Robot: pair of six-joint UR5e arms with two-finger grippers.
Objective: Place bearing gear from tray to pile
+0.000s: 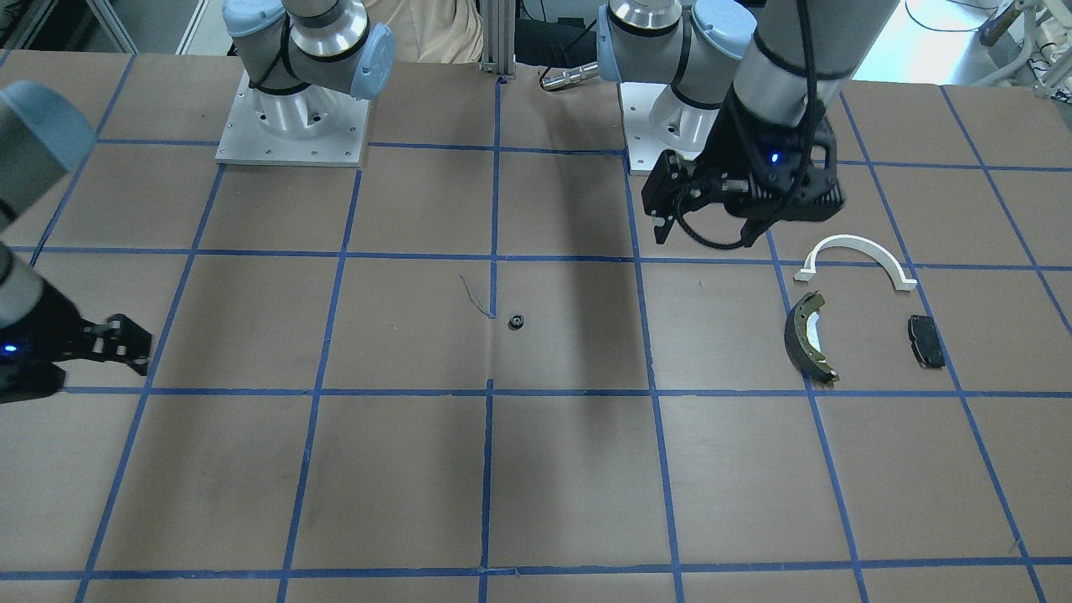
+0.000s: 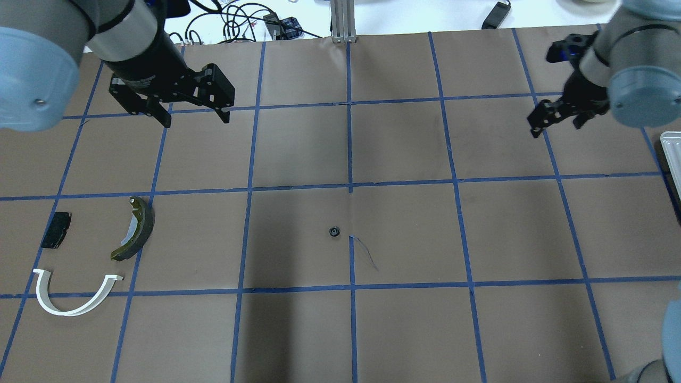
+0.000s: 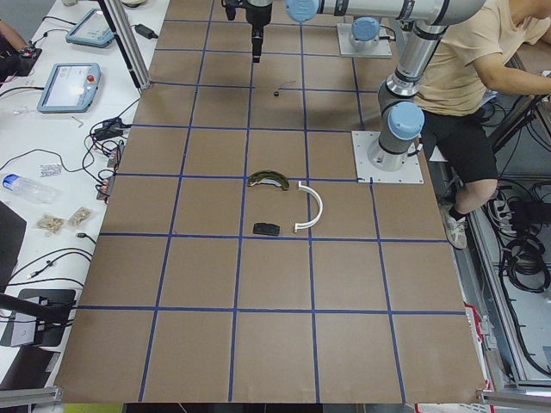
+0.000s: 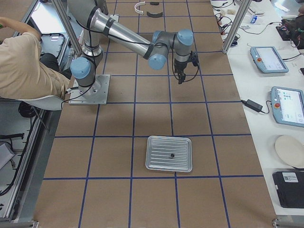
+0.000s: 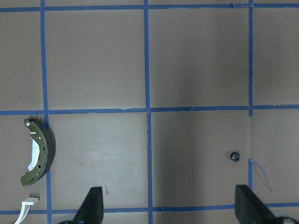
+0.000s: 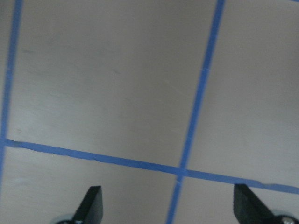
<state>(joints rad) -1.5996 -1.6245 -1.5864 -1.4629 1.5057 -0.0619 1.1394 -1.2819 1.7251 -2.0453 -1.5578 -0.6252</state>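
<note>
A small black bearing gear (image 1: 517, 322) lies alone on the brown table near its centre; it also shows in the overhead view (image 2: 333, 232) and the left wrist view (image 5: 235, 156). The silver tray (image 4: 156, 164) holds one small dark part (image 4: 172, 155). The pile is a white arch (image 1: 854, 242), a dark brake shoe (image 1: 796, 339) with an olive rim and a black pad (image 1: 925, 340). My left gripper (image 2: 196, 119) hovers open and empty, between the pile and the gear. My right gripper (image 2: 555, 129) hovers open and empty near the tray side.
Blue tape lines grid the table. The tray's edge (image 2: 671, 159) shows at the overhead view's right border. The arm bases (image 1: 293, 126) stand on the robot's side. A seated person (image 4: 23, 66) is behind the robot. Tablets and cables lie on side benches.
</note>
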